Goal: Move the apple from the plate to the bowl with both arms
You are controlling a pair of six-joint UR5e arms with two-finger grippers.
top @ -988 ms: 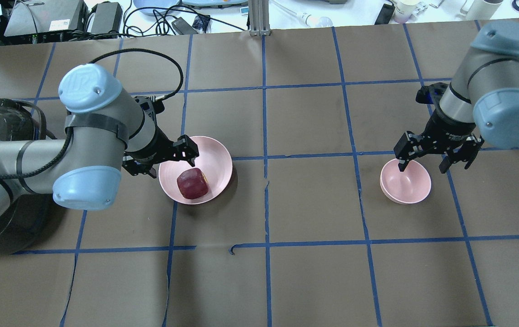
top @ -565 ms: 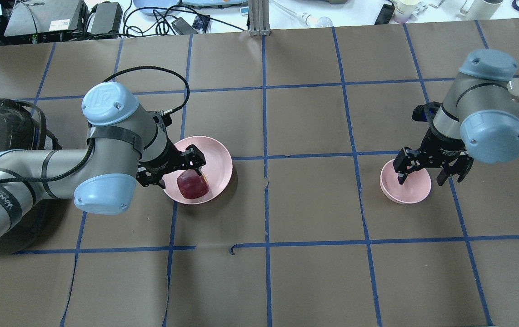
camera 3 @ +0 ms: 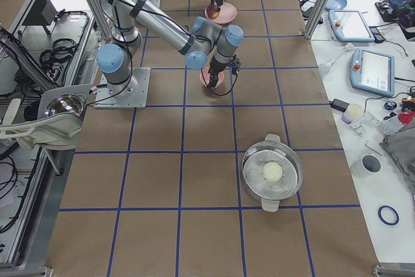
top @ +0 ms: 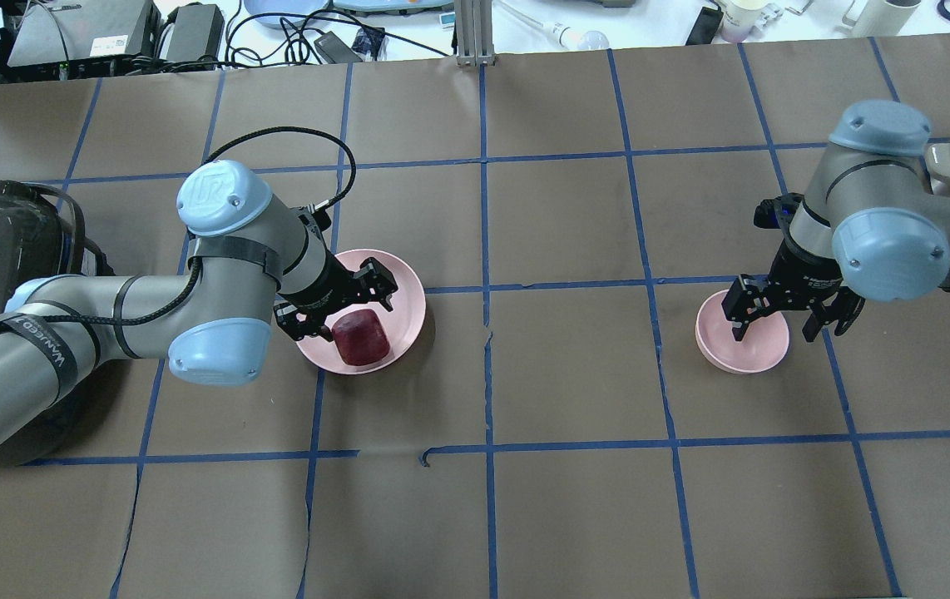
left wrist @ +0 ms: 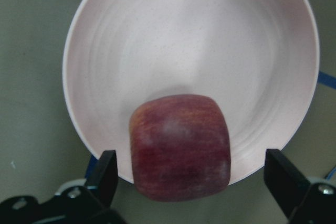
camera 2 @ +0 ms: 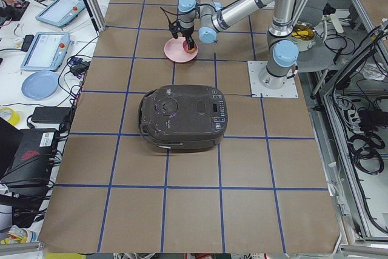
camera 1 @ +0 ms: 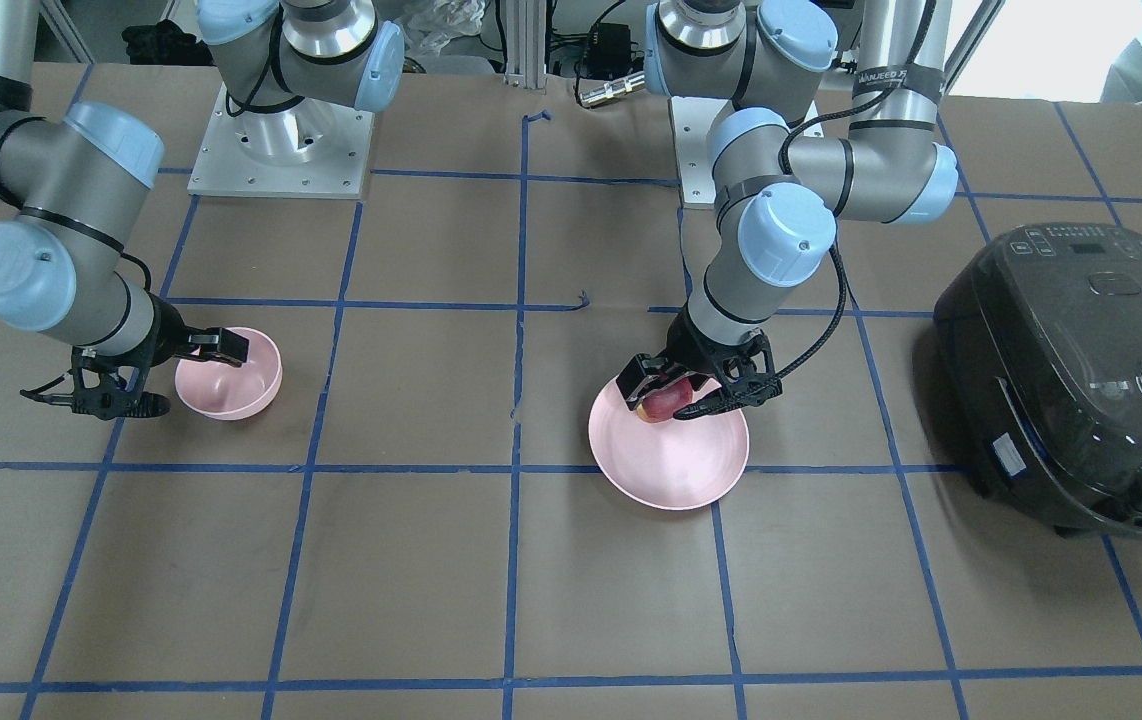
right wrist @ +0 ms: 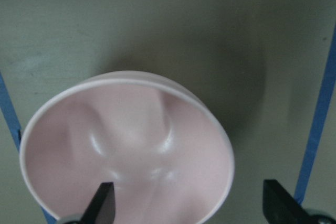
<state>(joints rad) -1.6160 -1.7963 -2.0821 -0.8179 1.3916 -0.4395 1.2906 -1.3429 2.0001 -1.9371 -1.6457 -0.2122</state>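
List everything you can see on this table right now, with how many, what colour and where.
apple: one, dark red, on the plate, at its edge nearest the robot
plate: one, pale pink, on the robot's left half of the table
bowl: one, pale pink, empty, on the robot's right half
rice cooker: one, black, lid closed, at the table's far left end
lidded pot: one, silver with a glass lid, at the far right end
table: one, brown cover with a blue tape grid
left arm: one, silver-grey with blue caps, over the plate
right arm: one, same colours, over the bowl
left hand: black, open, either side of the apple
right hand: black, open, straddling the bowl's rim
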